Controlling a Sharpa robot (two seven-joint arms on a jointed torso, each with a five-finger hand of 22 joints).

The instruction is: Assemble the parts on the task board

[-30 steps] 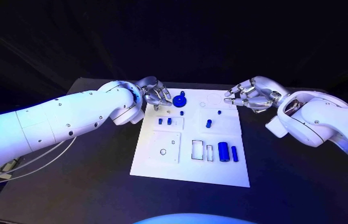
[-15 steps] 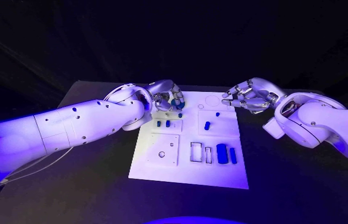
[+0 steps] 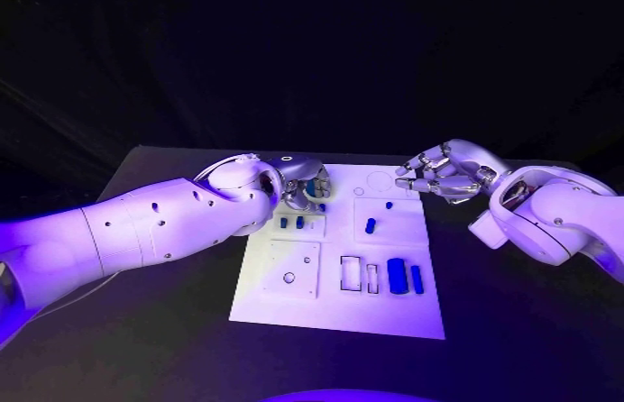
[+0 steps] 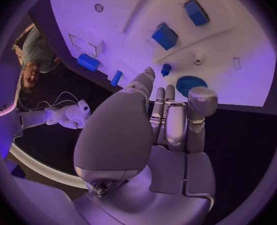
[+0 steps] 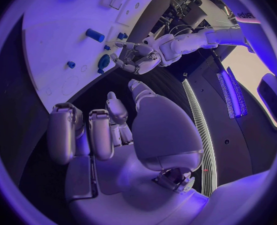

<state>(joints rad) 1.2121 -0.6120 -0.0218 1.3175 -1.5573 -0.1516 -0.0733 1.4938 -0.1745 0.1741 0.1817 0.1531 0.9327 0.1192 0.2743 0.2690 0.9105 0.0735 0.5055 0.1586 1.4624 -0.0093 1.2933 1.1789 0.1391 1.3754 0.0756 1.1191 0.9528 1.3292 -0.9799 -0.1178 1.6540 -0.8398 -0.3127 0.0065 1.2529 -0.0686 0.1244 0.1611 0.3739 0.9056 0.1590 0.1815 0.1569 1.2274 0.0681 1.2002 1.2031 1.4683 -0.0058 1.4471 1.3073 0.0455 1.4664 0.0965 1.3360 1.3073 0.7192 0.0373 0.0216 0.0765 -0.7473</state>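
Observation:
The white task board [image 3: 338, 307] lies mid-table with small blue parts on it. A blue gear [image 4: 191, 85] sits at its far left corner, with a small blue peg [image 4: 166, 69] beside it. My left hand [image 3: 305, 186] hovers over that corner, and its fingertips [image 4: 201, 99] reach the gear's edge with nothing plainly held. Two blue blocks [image 3: 291, 223] lie just nearer than the hand. My right hand [image 3: 440, 175] hangs at the board's far right corner, fingers loosely curved and empty. The right wrist view shows the board [image 5: 57, 45], the gear [image 5: 104, 61] and my left hand [image 5: 138, 60].
Two blue bars [image 3: 405, 277] lie at the board's right near rectangular slots. A blue piece [image 3: 371, 225] and a small peg [image 3: 389, 205] stand mid-board. Black table [image 3: 156, 330] surrounds the board on all sides.
My left hand has moved right from the board's far left edge to over the gear, hiding most of it. The right hand has stayed put.

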